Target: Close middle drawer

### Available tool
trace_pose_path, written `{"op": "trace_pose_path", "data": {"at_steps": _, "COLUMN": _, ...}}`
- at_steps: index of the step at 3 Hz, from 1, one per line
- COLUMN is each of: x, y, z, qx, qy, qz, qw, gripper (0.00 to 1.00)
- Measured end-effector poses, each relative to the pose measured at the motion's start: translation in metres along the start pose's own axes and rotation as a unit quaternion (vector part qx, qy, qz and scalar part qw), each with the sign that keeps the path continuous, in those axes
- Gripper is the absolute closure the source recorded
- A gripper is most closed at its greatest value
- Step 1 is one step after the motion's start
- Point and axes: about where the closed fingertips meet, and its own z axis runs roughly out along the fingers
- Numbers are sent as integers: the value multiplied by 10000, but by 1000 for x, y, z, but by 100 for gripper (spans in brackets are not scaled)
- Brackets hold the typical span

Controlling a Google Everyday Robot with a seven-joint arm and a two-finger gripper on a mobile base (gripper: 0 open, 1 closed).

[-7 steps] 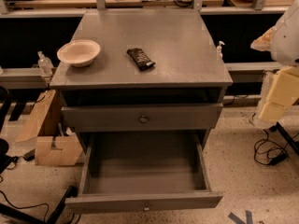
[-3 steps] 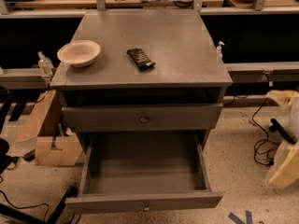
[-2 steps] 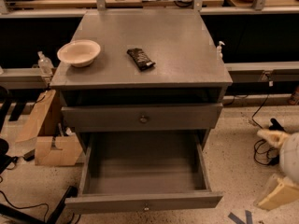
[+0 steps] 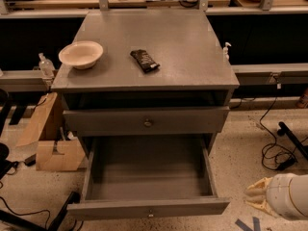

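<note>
The middle drawer (image 4: 149, 177) of the grey cabinet is pulled far out towards me. Its deep plain box is empty. Its low front panel (image 4: 149, 208) carries a tiny round knob (image 4: 150, 214) at the centre. Above it a taller drawer front (image 4: 144, 121) with a larger knob is pushed in. My gripper (image 4: 257, 196) is at the lower right, on the end of a white arm. It is to the right of the open drawer's front corner, apart from it and holding nothing.
On the cabinet top (image 4: 192, 57) sit a white bowl (image 4: 81, 54) and a dark snack bar (image 4: 144, 60). Cardboard boxes (image 4: 48, 138) stand on the floor to the left. Black cables (image 4: 276, 153) lie on the floor to the right. A bench runs behind.
My arm has dropped from the upper right down along the cabinet's right side to the lower right corner. The drawer has not moved.
</note>
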Motion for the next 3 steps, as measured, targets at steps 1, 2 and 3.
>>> {"op": "trace_pose_path", "data": {"at_steps": 1, "x": -2, "y": 0, "z": -3, "qx": 1, "qy": 10, "qz": -22, "qw": 10000, "gripper": 92}}
{"op": "trace_pose_path", "data": {"at_steps": 2, "x": 0, "y": 1, "z": 1, "qx": -23, "qy": 1, "qz": 4, "qw": 10000, "gripper": 100}}
{"op": "trace_pose_path", "data": {"at_steps": 3, "x": 23, "y": 12, "z": 43, "qx": -273, "qy": -110, "qz": 322, "qw": 9990, "gripper": 100}}
